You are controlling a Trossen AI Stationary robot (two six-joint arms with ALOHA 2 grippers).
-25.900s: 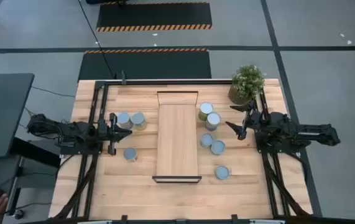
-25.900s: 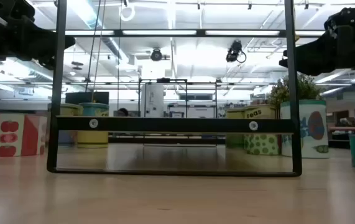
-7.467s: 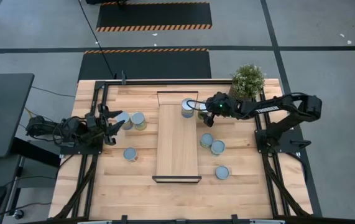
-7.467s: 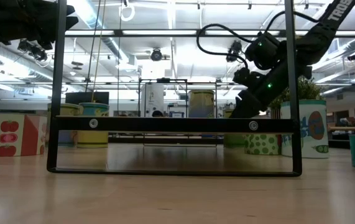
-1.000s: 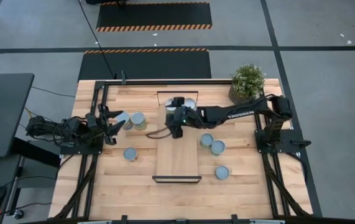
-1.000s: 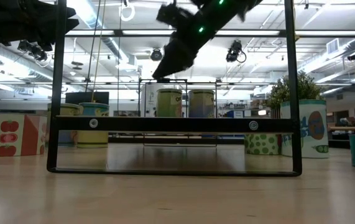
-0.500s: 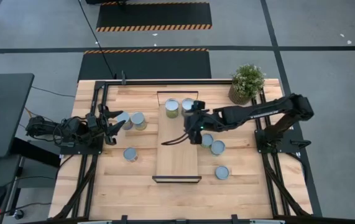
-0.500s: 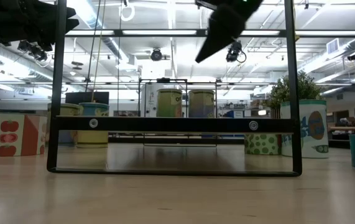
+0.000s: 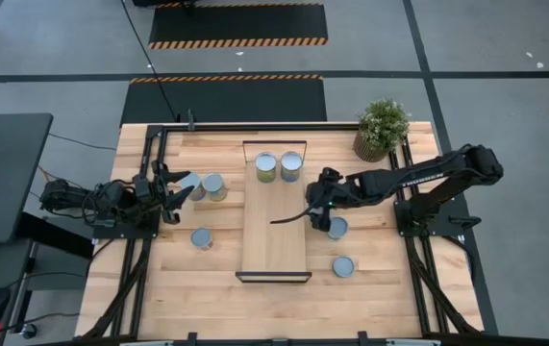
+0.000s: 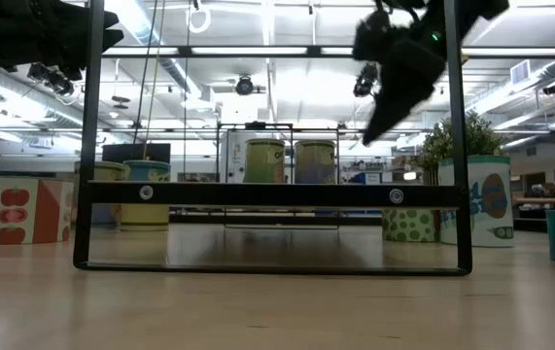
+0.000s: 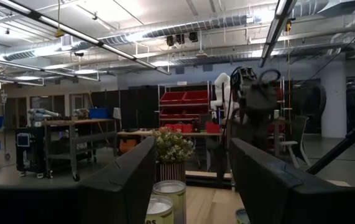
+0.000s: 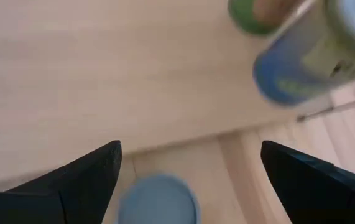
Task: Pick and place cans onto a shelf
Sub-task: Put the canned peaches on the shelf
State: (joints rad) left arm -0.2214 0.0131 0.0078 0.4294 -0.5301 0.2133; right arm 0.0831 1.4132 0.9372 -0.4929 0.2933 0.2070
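The shelf point(image 9: 274, 226) is a long light-wood board in the middle of the table. Two cans point(image 9: 266, 166) point(image 9: 291, 165) stand upright on its far end, also seen in the low view point(image 10: 264, 160) point(image 10: 314, 160). My right gripper point(image 9: 318, 206) hangs open just past the shelf's right edge, pointing down at a slant; in its wrist view point(image 12: 191, 149) a blue-topped can point(image 12: 158, 199) stands on the table below the fingers. Two more cans point(image 9: 336, 228) point(image 9: 343, 266) stand nearer. My left gripper point(image 9: 173, 187) waits open at the left, beside two cans point(image 9: 191, 185) point(image 9: 214, 186); a third point(image 9: 200, 238) stands nearer.
A potted plant point(image 9: 382, 128) stands at the far right corner. Black frame rails point(image 9: 149, 173) run along both sides of the table. A loose dark cable point(image 9: 288, 217) trails from the right arm over the shelf. The shelf's near half is bare wood.
My right gripper has gone from above the shelf's far end toward the table's right and near edge, off the shelf and over the cans beside it, sinking a little and rolling about its own line. It stayed open. Both cans on the shelf kept still.
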